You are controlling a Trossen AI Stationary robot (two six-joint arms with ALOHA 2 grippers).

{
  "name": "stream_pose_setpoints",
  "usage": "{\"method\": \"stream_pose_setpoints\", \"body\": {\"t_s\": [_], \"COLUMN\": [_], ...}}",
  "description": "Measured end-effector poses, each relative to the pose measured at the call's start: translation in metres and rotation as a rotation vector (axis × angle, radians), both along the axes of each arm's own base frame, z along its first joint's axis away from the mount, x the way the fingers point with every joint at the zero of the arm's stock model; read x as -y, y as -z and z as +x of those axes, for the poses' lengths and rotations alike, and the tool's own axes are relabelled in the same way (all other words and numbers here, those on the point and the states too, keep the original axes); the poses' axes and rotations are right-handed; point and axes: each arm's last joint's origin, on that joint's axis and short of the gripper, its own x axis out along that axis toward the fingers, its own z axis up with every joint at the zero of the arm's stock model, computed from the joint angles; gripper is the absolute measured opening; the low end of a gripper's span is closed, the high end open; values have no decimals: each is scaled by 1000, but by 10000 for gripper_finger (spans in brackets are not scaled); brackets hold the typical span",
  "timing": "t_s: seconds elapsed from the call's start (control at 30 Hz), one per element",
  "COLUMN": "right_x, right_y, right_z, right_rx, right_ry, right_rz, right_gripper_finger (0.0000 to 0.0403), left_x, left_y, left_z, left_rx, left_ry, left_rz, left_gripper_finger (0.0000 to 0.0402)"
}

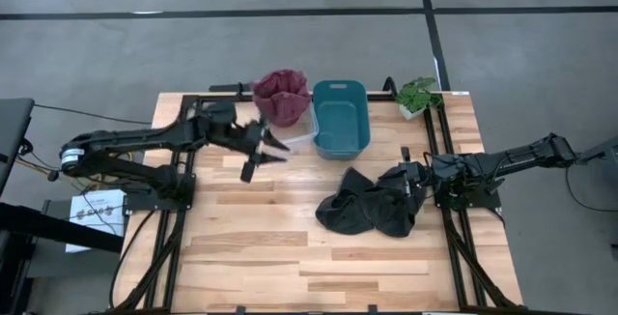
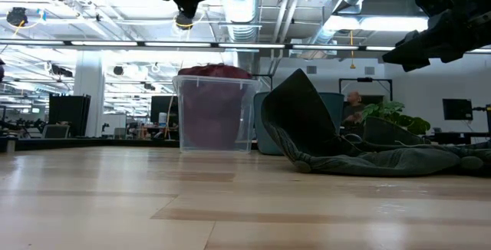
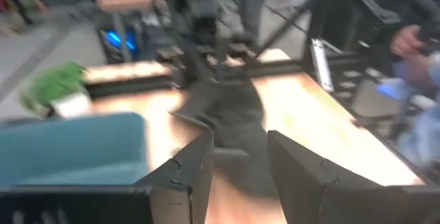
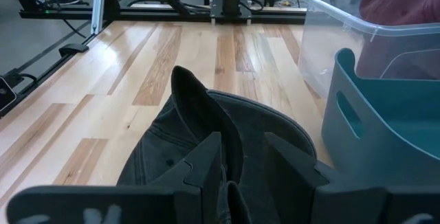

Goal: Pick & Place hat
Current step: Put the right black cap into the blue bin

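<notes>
The left arm reached in from the table's left edge, stretched toward the far middle of the table, its wrist held above the surface. The left gripper [image 1: 271, 151] hung in the air with its two dark fingers [image 3: 194, 171] parted and nothing between them. The right arm came in from the right edge, extended toward the centre. The right gripper [image 1: 404, 182] hung well above the tabletop, its fingers [image 4: 206, 162] parted and empty, with the dark cloth beyond them in the right wrist view.
</notes>
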Motion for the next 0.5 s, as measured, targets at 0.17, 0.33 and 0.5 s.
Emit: {"method": "stream_pose_setpoints", "body": {"t_s": [0.17,0.33,0.5], "right_x": [0,0,0], "right_y": [0,0,2], "right_z": [0,0,-2], "right_rx": [0,-3,-55], "right_ry": [0,-1,-1], "right_rz": [0,-1,-10], "right_gripper_finger": [99,99,99], "left_x": [24,41,52], "left_y": [36,75,100], "left_z": [3,-6,-23], "left_rx": [-104,-58,56], "left_ry": [42,5,-35], "left_rz": [-69,-130,-257], "left_gripper_finger": [135,135,135]}}
